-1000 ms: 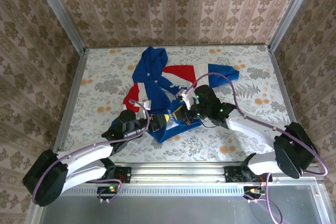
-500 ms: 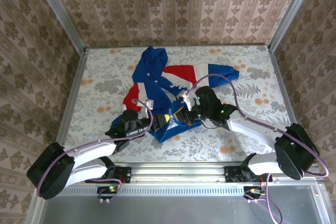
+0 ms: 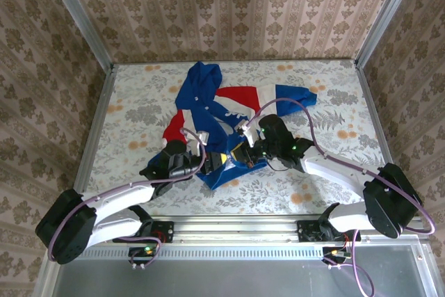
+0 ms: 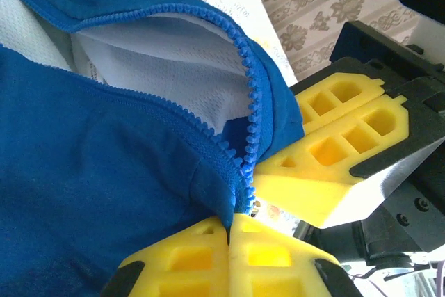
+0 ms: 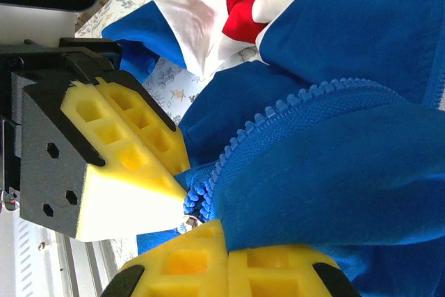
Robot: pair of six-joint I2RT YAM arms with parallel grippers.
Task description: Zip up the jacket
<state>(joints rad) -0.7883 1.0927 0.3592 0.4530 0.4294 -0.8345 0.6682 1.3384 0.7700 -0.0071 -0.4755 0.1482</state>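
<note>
The jacket [image 3: 208, 102] lies open in the middle of the table [image 3: 139, 88], hood [image 3: 205, 71] toward the far side, with the red-and-white band [image 3: 243, 95] running out across the sleeve on the right. Both arms reach in to its near hem and meet there, fingers almost touching. The left gripper [image 4: 229, 224] has its 2 yellow pads pressed flat together, with a fold of blue cloth pinched at their tips just at the foot of the zip. The right gripper [image 5: 226, 245] is likewise clenched on blue cloth, gripping the other front panel beside the same spot. In the left wrist view the 2 rows of teeth [image 4: 247, 95] stand apart higher up, baring the white mesh lining [image 4: 167, 60], and run down to converge between the two sets of pads. In the right wrist view one toothed edge curves over a bunched blue fold and ends at the tip of the left pads [image 5: 132, 151], where a small metal piece [image 5: 189, 222] sits; what it is cannot be told. The front of the jacket is unzipped.
</note>
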